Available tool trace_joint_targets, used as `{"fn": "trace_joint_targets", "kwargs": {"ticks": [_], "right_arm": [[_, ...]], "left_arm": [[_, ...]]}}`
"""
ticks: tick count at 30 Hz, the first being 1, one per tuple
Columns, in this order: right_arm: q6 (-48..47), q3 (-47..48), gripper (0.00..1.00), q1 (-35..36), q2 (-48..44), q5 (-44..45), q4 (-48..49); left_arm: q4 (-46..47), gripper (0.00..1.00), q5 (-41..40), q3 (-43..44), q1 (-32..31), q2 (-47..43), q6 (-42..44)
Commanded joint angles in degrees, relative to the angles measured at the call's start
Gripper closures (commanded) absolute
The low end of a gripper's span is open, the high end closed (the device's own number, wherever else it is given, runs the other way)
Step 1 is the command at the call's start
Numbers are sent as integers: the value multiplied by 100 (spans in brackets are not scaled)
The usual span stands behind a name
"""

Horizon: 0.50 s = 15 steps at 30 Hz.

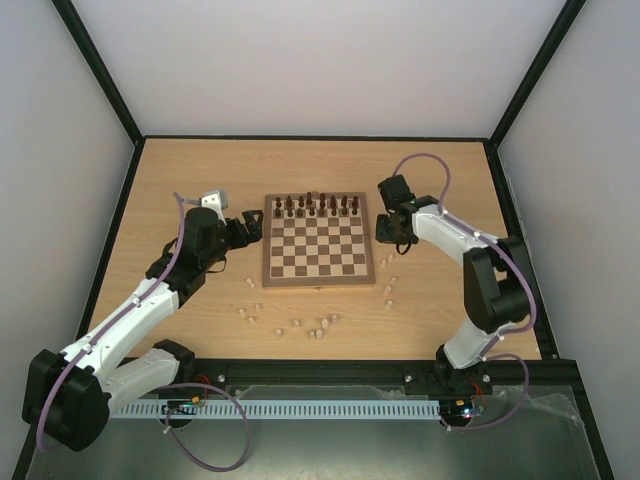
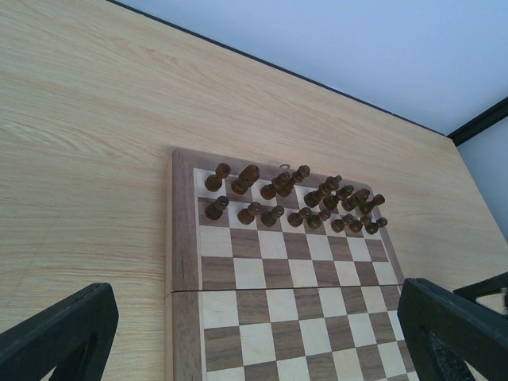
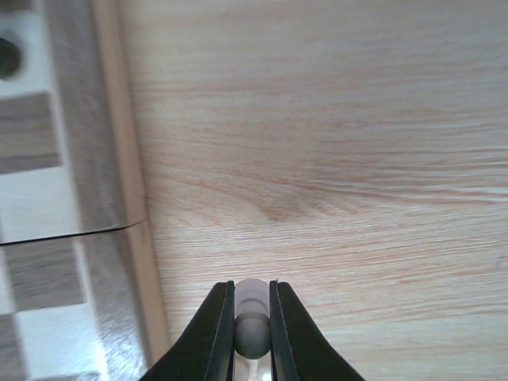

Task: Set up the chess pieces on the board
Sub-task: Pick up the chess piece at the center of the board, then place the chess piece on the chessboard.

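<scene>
The board (image 1: 318,252) lies at the table's middle, with dark chess pieces (image 1: 318,207) standing in its two far rows. Pale chess pieces (image 1: 300,323) lie loose on the table in front of it and off its right corner (image 1: 390,287). My right gripper (image 1: 386,233) hangs just off the board's right edge, shut on a pale piece (image 3: 252,325) above bare table beside the board's border (image 3: 103,159). My left gripper (image 1: 250,228) is open at the board's left edge. Its wrist view looks across the board (image 2: 294,309) to the dark pieces (image 2: 294,198) between wide-apart fingers (image 2: 63,333).
Black frame rails run along the table's edges (image 1: 120,220), and a cable channel (image 1: 300,408) runs along the near side by the arm bases. Wood table shows behind the board (image 1: 320,165).
</scene>
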Motion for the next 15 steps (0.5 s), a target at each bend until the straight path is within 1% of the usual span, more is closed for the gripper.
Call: {"fn": "trace_joint_targets", "kwargs": {"ticks": [1,4,8,15], "right_arm": [[-18,119,89,153,-598,-45,-424],[13,237,89,501,-647,50,-661],[61,247,88,863,-576,-45,-798],[38,397,88,1276,-231,-171,-920]], "left_arm": [[39,1,-8,97,-20,-59,-7],[40,0,-17,102,-20,-55,-3],[30,0,-48,101,-20,-73,4],[30,0,-50,99,-20,-52,1]]}}
